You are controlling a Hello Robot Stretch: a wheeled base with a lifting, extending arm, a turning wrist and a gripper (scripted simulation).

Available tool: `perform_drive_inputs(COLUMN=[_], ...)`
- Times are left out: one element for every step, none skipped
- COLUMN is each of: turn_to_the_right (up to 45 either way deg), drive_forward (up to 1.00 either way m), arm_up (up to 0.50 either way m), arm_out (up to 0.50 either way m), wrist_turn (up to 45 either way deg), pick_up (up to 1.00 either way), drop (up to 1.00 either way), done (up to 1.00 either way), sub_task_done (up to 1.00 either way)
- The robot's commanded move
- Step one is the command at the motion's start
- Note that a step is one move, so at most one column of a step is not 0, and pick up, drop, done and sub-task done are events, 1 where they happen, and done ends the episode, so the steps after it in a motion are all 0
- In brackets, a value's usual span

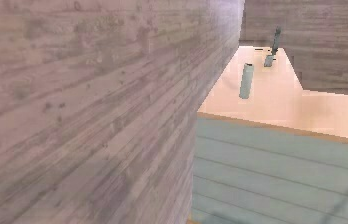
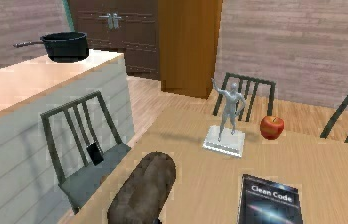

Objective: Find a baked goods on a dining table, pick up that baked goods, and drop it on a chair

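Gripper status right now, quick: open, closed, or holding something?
Gripper: cannot be told. The brown loaf-like thing lies on the wooden table.

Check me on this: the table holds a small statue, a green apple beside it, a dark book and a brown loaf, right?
Not quite: the apple is red, not green. The arm side view shows it on the table beside the small statue, along with the dark book and the brown loaf.
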Motion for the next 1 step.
perform_drive_inputs(turn_to_the_right=[0.0], drive_forward=[0.00], arm_up=[0.10], arm_out=[0.00], wrist_turn=[0.0], pick_up=[0.00], drop=[0.00], done=[0.00], sub_task_done=[0.00])
